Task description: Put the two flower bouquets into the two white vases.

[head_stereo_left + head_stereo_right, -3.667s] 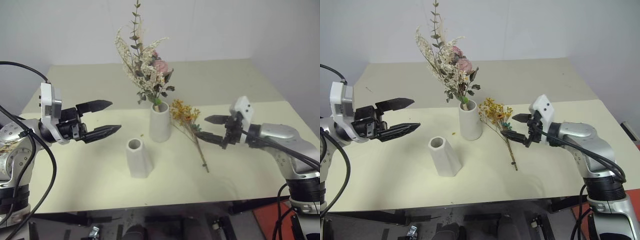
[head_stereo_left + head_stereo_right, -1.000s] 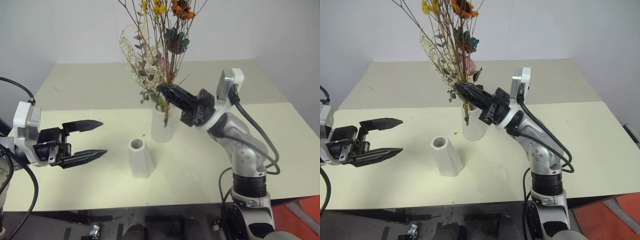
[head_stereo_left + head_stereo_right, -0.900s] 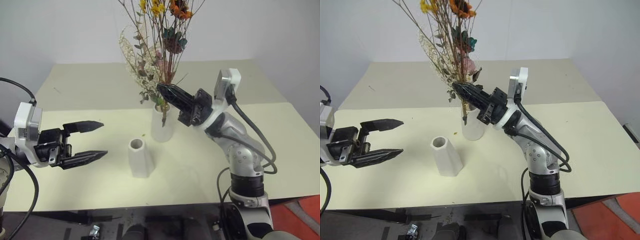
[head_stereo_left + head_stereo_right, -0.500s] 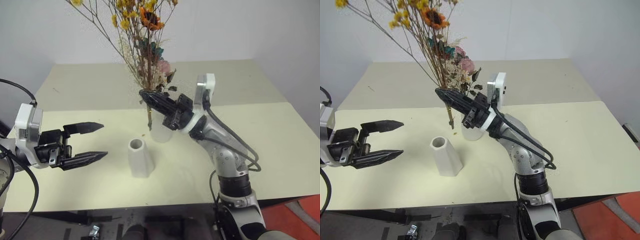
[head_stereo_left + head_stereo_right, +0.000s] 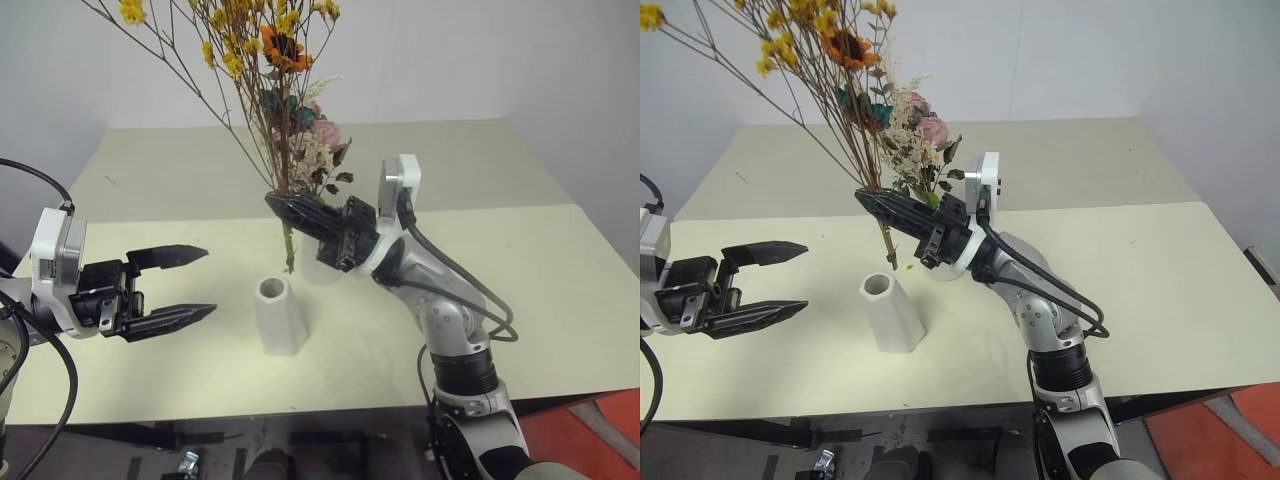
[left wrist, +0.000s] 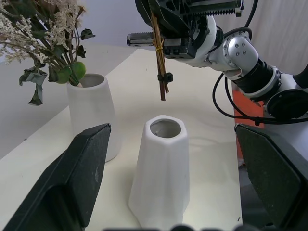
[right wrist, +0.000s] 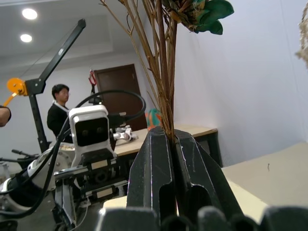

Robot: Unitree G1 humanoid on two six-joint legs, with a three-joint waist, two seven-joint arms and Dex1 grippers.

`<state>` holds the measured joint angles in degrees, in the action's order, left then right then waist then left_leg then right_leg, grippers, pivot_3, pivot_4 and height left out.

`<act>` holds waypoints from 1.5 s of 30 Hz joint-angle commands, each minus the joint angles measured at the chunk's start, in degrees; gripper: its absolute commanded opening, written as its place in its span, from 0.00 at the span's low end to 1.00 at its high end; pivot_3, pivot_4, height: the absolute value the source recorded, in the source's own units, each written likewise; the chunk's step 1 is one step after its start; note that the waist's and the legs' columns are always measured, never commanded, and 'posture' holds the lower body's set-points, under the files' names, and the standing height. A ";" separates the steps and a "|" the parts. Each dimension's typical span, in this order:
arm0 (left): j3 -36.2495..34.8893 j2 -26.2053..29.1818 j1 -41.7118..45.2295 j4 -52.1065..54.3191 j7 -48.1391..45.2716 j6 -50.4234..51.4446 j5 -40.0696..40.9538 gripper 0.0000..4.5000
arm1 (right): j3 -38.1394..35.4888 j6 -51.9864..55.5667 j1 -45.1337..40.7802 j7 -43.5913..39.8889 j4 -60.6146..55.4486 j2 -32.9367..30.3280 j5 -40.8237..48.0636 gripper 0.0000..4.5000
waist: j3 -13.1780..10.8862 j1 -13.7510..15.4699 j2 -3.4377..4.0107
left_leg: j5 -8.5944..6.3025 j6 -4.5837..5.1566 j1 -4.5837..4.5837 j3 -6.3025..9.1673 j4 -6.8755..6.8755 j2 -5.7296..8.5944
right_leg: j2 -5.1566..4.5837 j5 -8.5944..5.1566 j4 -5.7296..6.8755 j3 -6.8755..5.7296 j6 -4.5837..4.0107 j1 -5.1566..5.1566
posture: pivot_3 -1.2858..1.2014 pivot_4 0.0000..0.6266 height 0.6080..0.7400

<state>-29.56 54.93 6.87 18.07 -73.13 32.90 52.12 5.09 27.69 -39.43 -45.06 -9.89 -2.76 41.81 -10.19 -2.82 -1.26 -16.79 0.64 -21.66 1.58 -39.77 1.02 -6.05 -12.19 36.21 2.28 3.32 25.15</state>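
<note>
My right gripper [image 5: 274, 201] is shut on the stems of the yellow-orange bouquet [image 5: 262, 45], which stands nearly upright with its blossoms high. The stem ends [image 6: 162, 94] hang just above the mouth of the shorter white vase [image 5: 279, 316], a little to its far side. The cream-white and pink bouquet [image 5: 322, 150] stands in the taller white vase [image 6: 91, 113], which is partly hidden behind my right gripper in the head views. My left gripper [image 5: 208, 279] is open at the table's left, pointing toward the shorter vase.
The vases stand near the middle of a cream table [image 5: 520, 290] with a pale wall behind. In the right wrist view a person [image 7: 57, 113] stands beyond my left arm, beside a black stand [image 7: 53, 67].
My right gripper has carried the yellow-orange bouquet leftward and up, from the table to above the shorter vase. The left gripper has moved a little.
</note>
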 commanded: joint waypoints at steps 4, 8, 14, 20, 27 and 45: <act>-2.88 1.57 -0.27 2.14 0.35 1.01 1.68 1.00 | 1.36 -1.33 0.13 -1.05 0.81 0.99 -0.43 0.00 | 0.00 0.01 0.00 | 0.00 0.00 0.00 0.00 0.00 0.00 | 0.00 0.00 0.00 0.00 0.00 0.00 | 0.52 0.24 1.00; -4.56 1.54 -2.03 3.54 0.85 1.94 2.40 1.00 | 2.11 -1.46 0.59 -1.36 1.08 1.47 -1.06 0.00 | 0.00 -0.01 0.00 | 0.00 0.00 0.00 0.00 0.01 0.00 | 0.00 0.00 0.00 0.00 0.00 0.00 | 0.52 0.24 1.00; -6.17 1.63 -3.81 4.68 1.62 2.64 3.19 1.00 | 2.78 -2.01 0.75 -1.83 1.61 2.26 -1.83 0.00 | 0.00 -0.05 0.00 | 0.01 -0.02 0.04 0.00 0.02 0.00 | 0.00 0.00 0.00 0.00 0.00 -0.02 | 0.52 0.24 1.00; -7.71 1.65 -5.24 5.71 2.35 3.06 3.72 1.00 | 2.61 -2.77 -0.04 -2.10 1.82 2.88 -1.96 0.00 | 0.00 -0.01 0.00 | 0.01 -0.03 0.04 0.00 0.03 0.00 | 0.00 0.00 -0.01 0.00 -0.01 0.00 | 0.52 0.24 1.00; -8.24 1.49 -5.87 6.13 2.88 3.10 3.79 1.00 | 3.98 -3.80 0.91 -3.10 2.87 3.35 -3.42 0.00 | 0.00 -0.06 0.00 | 0.02 -0.03 0.05 0.00 0.04 0.00 | 0.00 0.00 -0.01 0.00 -0.01 -0.01 | 0.52 0.24 1.00; -7.16 2.01 -4.60 4.95 2.63 3.04 3.40 1.00 | 5.90 -8.70 4.10 -3.63 3.50 4.27 -8.49 0.39 | 0.00 -0.02 0.00 | 0.03 -0.05 0.05 0.00 0.05 0.00 | 0.00 0.00 -0.02 0.00 -0.01 -0.01 | 0.52 0.24 1.00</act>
<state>-35.84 55.84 1.47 22.89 -70.29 36.20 54.62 10.74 20.99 -34.98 -48.34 -4.77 1.21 33.59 -10.19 -2.85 -1.26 -16.77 0.59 -21.61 1.58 -39.73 1.02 -6.06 -12.19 36.19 2.28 3.31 25.14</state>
